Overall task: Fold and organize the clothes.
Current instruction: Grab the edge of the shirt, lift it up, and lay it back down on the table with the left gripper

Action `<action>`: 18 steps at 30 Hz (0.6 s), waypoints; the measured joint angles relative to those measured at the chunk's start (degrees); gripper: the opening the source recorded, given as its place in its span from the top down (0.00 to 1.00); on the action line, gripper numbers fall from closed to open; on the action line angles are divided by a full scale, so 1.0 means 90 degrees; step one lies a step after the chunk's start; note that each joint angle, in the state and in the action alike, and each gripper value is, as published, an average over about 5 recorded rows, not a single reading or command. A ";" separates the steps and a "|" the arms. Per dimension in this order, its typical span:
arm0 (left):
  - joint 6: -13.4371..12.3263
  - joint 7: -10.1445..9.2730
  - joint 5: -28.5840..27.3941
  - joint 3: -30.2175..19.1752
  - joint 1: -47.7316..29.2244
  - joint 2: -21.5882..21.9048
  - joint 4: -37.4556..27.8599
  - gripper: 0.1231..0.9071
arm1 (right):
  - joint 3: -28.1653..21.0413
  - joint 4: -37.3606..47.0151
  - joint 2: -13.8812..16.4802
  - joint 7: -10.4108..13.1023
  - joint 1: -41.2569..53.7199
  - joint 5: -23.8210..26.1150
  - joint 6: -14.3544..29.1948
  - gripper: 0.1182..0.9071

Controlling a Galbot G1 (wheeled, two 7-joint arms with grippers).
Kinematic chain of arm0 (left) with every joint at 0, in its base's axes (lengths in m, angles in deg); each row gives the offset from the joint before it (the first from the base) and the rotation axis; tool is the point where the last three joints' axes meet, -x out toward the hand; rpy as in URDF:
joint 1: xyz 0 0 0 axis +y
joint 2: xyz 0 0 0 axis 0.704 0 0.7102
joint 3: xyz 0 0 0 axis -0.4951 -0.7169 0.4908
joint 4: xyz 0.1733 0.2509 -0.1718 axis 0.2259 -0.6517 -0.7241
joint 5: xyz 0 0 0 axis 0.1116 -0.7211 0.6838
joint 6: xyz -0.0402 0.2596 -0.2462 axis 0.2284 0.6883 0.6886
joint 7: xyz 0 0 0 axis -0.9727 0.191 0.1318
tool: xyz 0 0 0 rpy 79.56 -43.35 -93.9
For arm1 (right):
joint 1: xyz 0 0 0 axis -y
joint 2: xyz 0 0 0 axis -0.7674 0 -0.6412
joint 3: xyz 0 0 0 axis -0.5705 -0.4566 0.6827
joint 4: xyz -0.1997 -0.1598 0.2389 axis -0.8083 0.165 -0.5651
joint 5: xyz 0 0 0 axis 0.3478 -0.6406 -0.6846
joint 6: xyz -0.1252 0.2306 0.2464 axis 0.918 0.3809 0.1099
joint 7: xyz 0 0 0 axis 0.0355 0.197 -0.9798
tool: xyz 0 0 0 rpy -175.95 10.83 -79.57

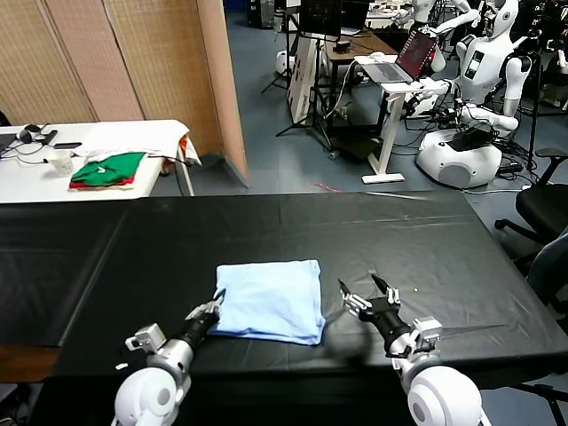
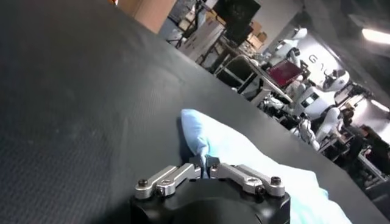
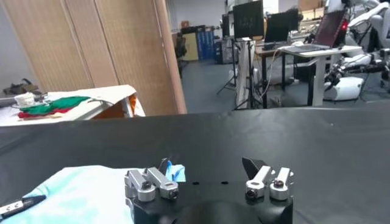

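Note:
The clothes, one pale light-blue T-shirt [image 1: 269, 300], lie folded into a rectangle on the black table [image 1: 399, 240], near its front edge. My left gripper [image 1: 216, 306] is at the shirt's left edge. In the left wrist view this gripper [image 2: 204, 161] is shut on a pinched-up fold of the blue fabric [image 2: 244, 152]. My right gripper [image 1: 364, 291] stands open just right of the shirt's right edge. In the right wrist view its jaws [image 3: 207, 167] are wide apart with only black table between them, and the shirt's [image 3: 79, 195] corner lies beside one finger.
A white table [image 1: 133, 133] at the back left carries folded green and red garments [image 1: 108, 169]. A wooden folding screen [image 1: 133, 53] stands behind it. Other robots [image 1: 461, 133], desks and an office chair [image 1: 541, 209] stand beyond and right of the black table.

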 joint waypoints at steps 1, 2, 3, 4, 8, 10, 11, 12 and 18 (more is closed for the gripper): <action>-0.0021 0.0021 -0.0262 0.0007 0.0014 0.0048 0.0050 0.93 | 0.0010 0.0002 0.0000 0.0000 -0.0004 0.0000 0.0005 0.00; -0.0042 0.0034 -0.0543 0.0020 0.0029 0.0106 0.0103 0.93 | 0.0022 0.0006 0.0000 0.0000 -0.0009 0.0000 0.0011 0.00; -0.0063 0.0041 -0.0821 0.0040 0.0045 0.0174 0.0156 0.93 | 0.0034 0.0012 0.0000 0.0000 -0.0014 0.0000 0.0018 0.00; -0.0084 0.0042 -0.1083 0.0068 0.0063 0.0251 0.0211 0.93 | 0.0044 0.0018 0.0000 -0.0001 -0.0020 0.0000 0.0026 0.00; -0.0182 0.0048 -0.1950 0.0248 0.0145 0.0667 0.0425 0.93 | 0.0066 0.0048 -0.0008 -0.0010 -0.0050 0.0000 0.0058 0.00; -0.0216 0.0041 -0.2249 0.0374 0.0191 0.0930 0.0516 0.93 | 0.0066 0.0061 -0.0016 -0.0017 -0.0060 -0.0001 0.0065 0.00; -0.0225 0.0036 -0.2352 0.0444 0.0215 0.1072 0.0556 0.93 | 0.0064 0.0064 -0.0021 -0.0021 -0.0061 -0.0003 0.0065 0.00; -0.0225 0.0028 -0.2419 0.0523 0.0238 0.1224 0.0589 0.93 | 0.0060 0.0066 -0.0027 -0.0023 -0.0059 -0.0005 0.0062 0.00; -0.0123 -0.0019 -0.2271 0.1165 0.0431 0.2299 0.0700 0.93 | 0.0028 0.0083 -0.0058 -0.0022 0.0011 -0.0041 0.0045 0.00</action>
